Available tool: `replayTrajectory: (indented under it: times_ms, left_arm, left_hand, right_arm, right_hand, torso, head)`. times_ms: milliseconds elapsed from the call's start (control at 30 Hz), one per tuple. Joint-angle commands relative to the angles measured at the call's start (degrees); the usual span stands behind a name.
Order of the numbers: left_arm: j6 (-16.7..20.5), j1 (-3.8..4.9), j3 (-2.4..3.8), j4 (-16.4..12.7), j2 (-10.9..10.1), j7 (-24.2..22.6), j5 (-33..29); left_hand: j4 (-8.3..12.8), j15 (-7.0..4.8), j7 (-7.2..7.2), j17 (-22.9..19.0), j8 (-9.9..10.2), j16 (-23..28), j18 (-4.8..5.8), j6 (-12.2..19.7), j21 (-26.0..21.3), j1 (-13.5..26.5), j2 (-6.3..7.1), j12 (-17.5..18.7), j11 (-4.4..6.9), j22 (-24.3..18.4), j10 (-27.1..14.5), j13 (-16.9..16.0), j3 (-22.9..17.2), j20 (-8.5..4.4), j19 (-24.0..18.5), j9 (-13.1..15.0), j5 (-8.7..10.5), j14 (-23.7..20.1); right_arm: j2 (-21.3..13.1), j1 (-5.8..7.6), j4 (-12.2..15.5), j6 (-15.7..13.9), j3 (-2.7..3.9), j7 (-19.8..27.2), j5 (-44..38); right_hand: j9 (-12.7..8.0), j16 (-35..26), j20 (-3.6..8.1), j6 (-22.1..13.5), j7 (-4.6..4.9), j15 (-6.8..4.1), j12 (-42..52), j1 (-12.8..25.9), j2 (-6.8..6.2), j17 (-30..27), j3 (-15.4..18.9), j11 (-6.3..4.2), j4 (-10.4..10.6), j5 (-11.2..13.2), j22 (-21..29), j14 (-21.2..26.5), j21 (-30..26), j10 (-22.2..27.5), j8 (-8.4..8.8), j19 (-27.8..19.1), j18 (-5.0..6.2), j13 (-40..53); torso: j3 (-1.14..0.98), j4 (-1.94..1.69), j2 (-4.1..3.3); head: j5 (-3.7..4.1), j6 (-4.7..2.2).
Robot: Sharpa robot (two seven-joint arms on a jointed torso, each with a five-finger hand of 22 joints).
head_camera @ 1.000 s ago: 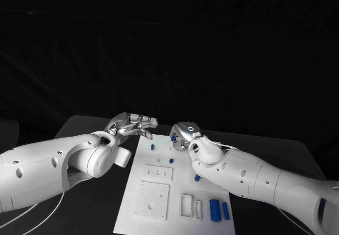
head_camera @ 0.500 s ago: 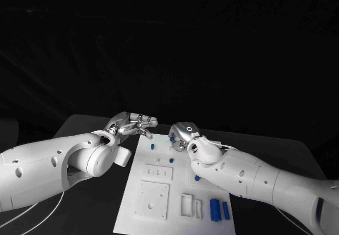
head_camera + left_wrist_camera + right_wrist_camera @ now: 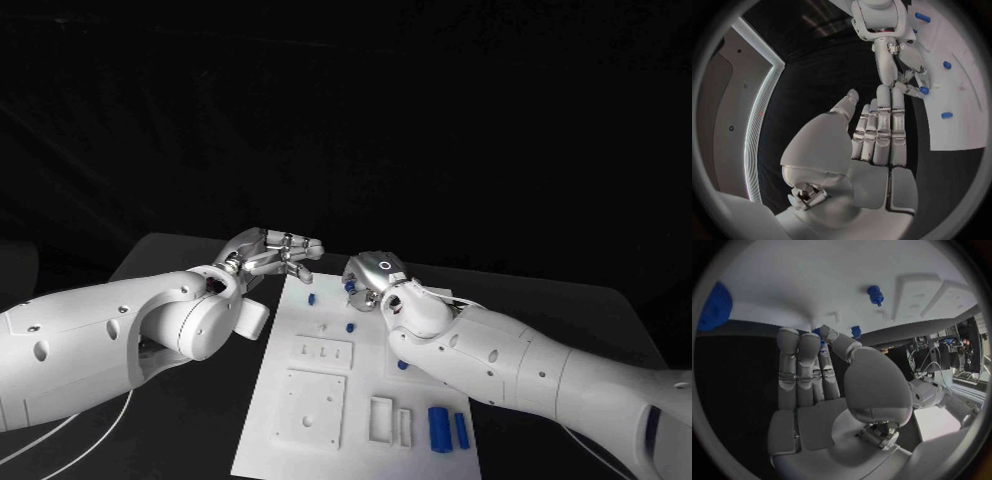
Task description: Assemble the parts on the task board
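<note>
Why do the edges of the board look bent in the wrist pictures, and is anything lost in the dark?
Left wrist view: fisheye lens curves the board's straight edge. Right wrist view: the same bowing; the board arcs across the circle, evenly lit. Head view: edges stay straight on the board, but the table fades into the black background; left hand and right hand catch bright highlights.

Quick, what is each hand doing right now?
Left hand: open, fingers straight, holding nothing.
Right hand: pinching a small blue part at the board's edge.
</note>
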State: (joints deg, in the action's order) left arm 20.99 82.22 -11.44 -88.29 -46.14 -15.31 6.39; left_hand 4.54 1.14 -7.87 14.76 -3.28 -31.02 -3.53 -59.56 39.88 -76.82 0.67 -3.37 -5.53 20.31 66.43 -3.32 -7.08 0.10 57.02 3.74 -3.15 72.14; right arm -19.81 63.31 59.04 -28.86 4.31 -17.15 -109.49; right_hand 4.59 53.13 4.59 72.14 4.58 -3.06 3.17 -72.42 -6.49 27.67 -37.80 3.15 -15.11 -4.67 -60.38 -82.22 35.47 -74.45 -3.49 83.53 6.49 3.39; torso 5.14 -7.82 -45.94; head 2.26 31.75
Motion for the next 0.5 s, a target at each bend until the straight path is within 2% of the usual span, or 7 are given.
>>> replayTrajectory:
  times_ms: [33, 267, 500]
  left_arm:
    - [-0.77, 0.17, 0.06, -0.04, 0.05, -0.15, 0.32]
    - [-0.78, 0.24, 0.06, 0.05, 0.04, -0.12, 0.34]
    - [-0.79, 0.29, 0.06, 0.05, -0.02, -0.08, 0.35]
  left_hand:
    - [-0.04, 0.13, 0.03, -0.09, -0.31, 0.24, -1.10, 0.35, 0.10, 0.42, -0.13, -0.05, -0.17, -0.06, -0.40, -0.10, 0.31, 0.15, -0.23, 0.05, -0.37, 0.06]
    - [-0.04, 0.13, 0.03, -0.09, -0.31, 0.24, -1.10, 0.35, 0.10, 0.42, -0.13, -0.05, -0.17, -0.06, -0.40, -0.10, 0.31, 0.15, -0.23, 0.05, -0.37, 0.06]
    - [-0.04, 0.13, 0.01, -0.10, -0.32, 0.26, -1.11, 0.43, 0.26, 0.31, -0.09, -0.05, -0.18, -0.35, -0.41, -0.10, 0.34, 0.15, -0.26, 0.06, -0.38, 0.07]
  right_arm:
    - [-0.14, -0.13, -0.16, 1.40, 0.00, 0.32, -0.36]
    - [-0.06, -0.18, -0.40, 1.57, -0.01, 0.11, -0.39]
    - [0.05, -0.23, -0.69, 0.66, -0.01, -1.63, -1.06]
  right_hand:
    - [0.05, 0.07, -0.02, 0.42, 0.13, -0.20, 0.17, -0.06, 0.54, -0.06, -0.05, -1.14, 0.01, -0.20, -0.09, -0.03, -0.38, -1.39, -0.18, 0.23, 0.57, 0.07]
    - [0.05, 0.02, -0.02, 0.37, 0.14, -0.20, 0.17, -0.04, 0.60, -0.08, -0.05, -1.11, -0.02, -0.30, -0.35, 0.01, -0.73, -1.33, -0.18, 0.28, 0.58, 0.07]
    - [0.05, -0.06, 0.01, 0.35, 0.14, -0.23, 0.17, -0.02, 0.49, -0.12, -0.32, -1.10, -0.01, -0.35, -0.81, 0.00, -1.22, -1.31, -0.19, 0.41, 0.62, 0.07]
  torso:
    - [0.01, 0.09, -0.06]
    - [0.01, -0.09, -0.11]
    - [0.04, -0.02, -0.16]
  head:
    - [-0.09, 0.08]
    - [0.01, 0.09]
    - [-0.06, 0.04]
